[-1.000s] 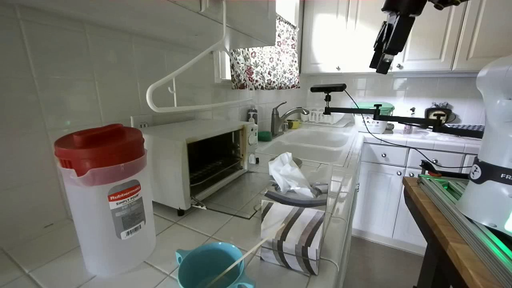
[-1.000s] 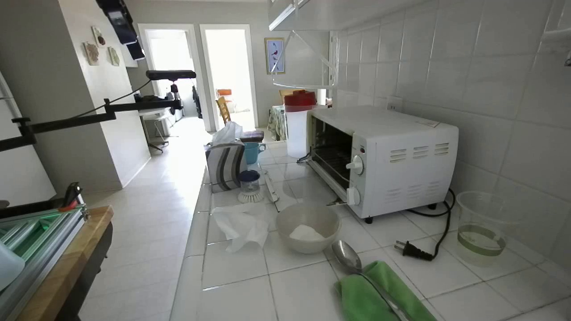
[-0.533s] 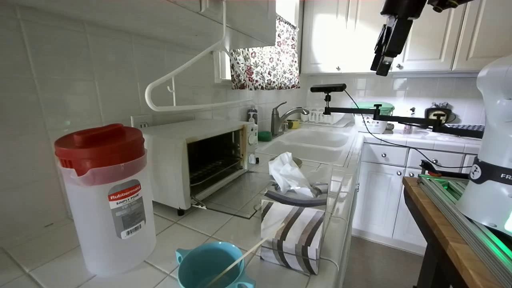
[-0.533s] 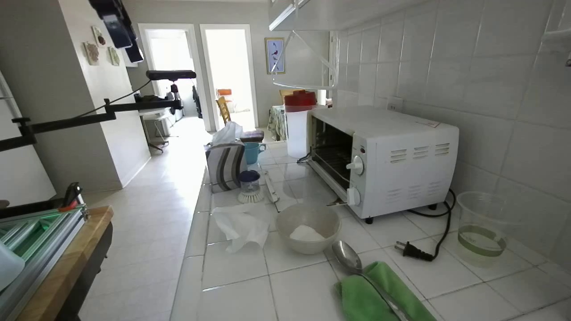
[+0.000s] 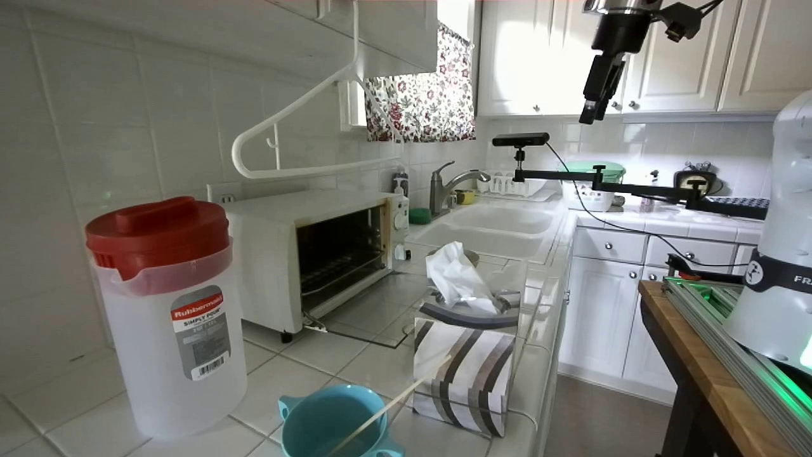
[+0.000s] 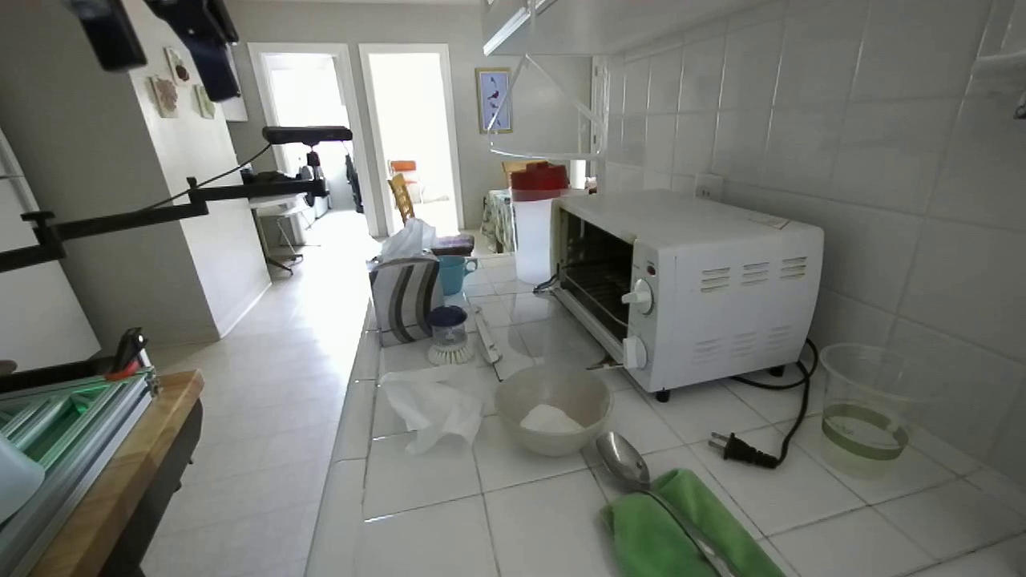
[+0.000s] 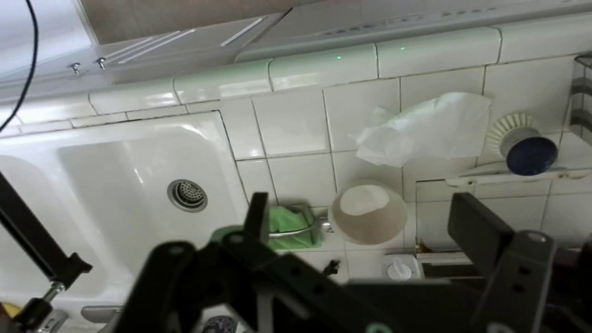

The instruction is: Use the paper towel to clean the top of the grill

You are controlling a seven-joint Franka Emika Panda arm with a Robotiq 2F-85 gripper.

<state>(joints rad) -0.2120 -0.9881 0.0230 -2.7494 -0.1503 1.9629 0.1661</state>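
- The Robotiq gripper (image 7: 365, 215) is hanging high above the level of the counter (image 6: 545, 521), released; in the wrist view its two fingers (image 7: 481, 226) are standing wide apart.
- The white toaster oven (image 6: 733, 320) is standing toward the counter's wall edge, its knobs (image 6: 639, 296) sitting at the sink end, its glass door (image 5: 374, 308) lying lowered over the tiles toward the front edge.
- The white paper towel (image 7: 425, 132) is lying wrinkled near the front edge, between that edge and a bowl (image 6: 521, 429); the bowl is holding something white that I cannot identify.
- A dish brush (image 7: 532, 155) is resting bristles down just beside the paper towel, on the side away from the sink (image 7: 106, 208).
- A striped tissue box (image 6: 405, 300) is standing at the front edge, a white tissue (image 5: 457, 273) sticking up from its top.
- A metal spoon (image 6: 625, 461) is resting across a green cloth (image 6: 637, 529) near the counter's sink edge.
- A clear plastic tub (image 6: 866, 433) is standing near the wall edge.
- A red-lidded pitcher (image 5: 158, 355) is standing toward the wall edge, past the oven from the sink; a turquoise cup (image 5: 333, 419) is standing nearer the front edge, a thin stick (image 5: 406, 392) leaning in it.
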